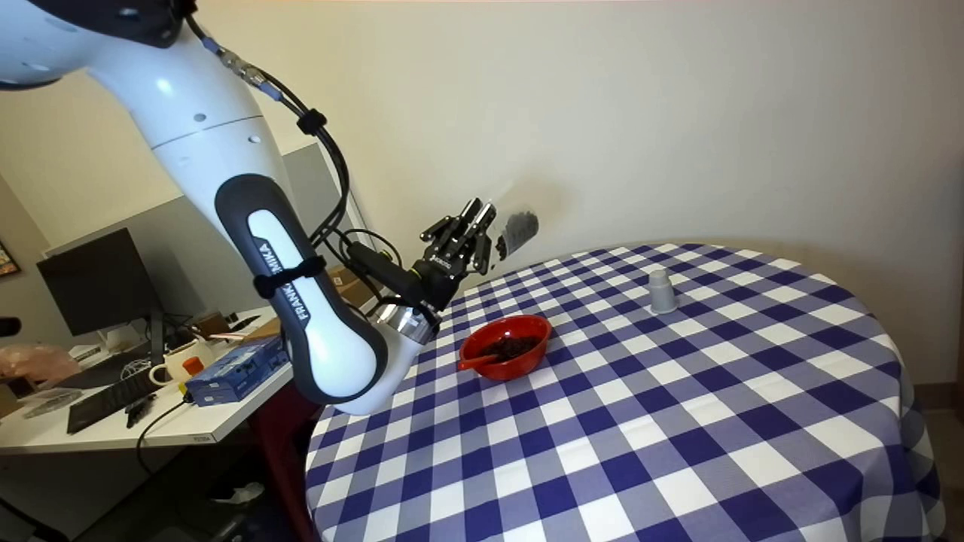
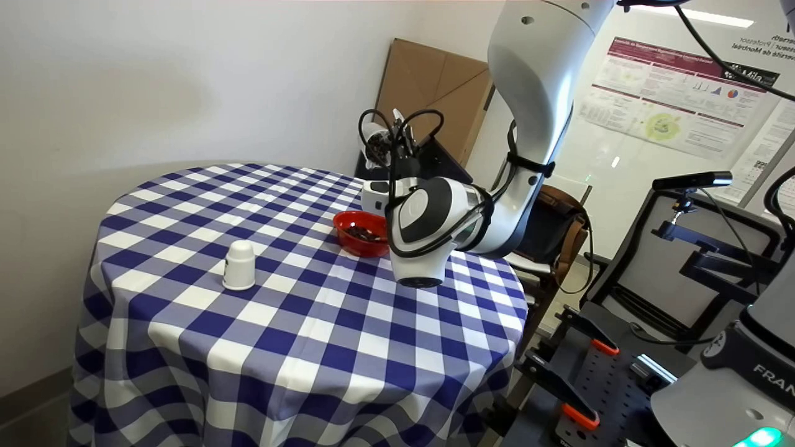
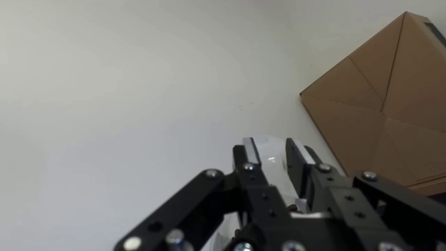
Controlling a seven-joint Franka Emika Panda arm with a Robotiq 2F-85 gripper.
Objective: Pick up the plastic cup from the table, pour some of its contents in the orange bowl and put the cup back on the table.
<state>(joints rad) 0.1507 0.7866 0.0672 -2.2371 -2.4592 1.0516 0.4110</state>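
My gripper (image 1: 482, 209) is raised above the far side of the checkered table (image 1: 678, 421), shut on the plastic cup (image 1: 521, 228). The translucent grey cup is strongly tilted, with dark bits gathered at its lower end in an exterior view. A few dark specks show just under that end; whether they are falling I cannot tell. In the wrist view the pale cup (image 3: 273, 164) shows between the fingers (image 3: 294, 164), with brown bits near the bottom. Below stands the orange bowl (image 1: 512, 369), red-orange and holding dark contents, seen in both exterior views; the arm partly covers the bowl (image 2: 361, 249).
A smaller whitish container (image 1: 662, 292) stands upside down on the cloth, well away from the bowl. A pale wall rises behind the table. Beyond it leans a cardboard sheet (image 2: 435, 93). A cluttered desk (image 1: 181, 421) with a blue box (image 1: 237, 369) and a monitor (image 1: 102, 278) adjoins the table.
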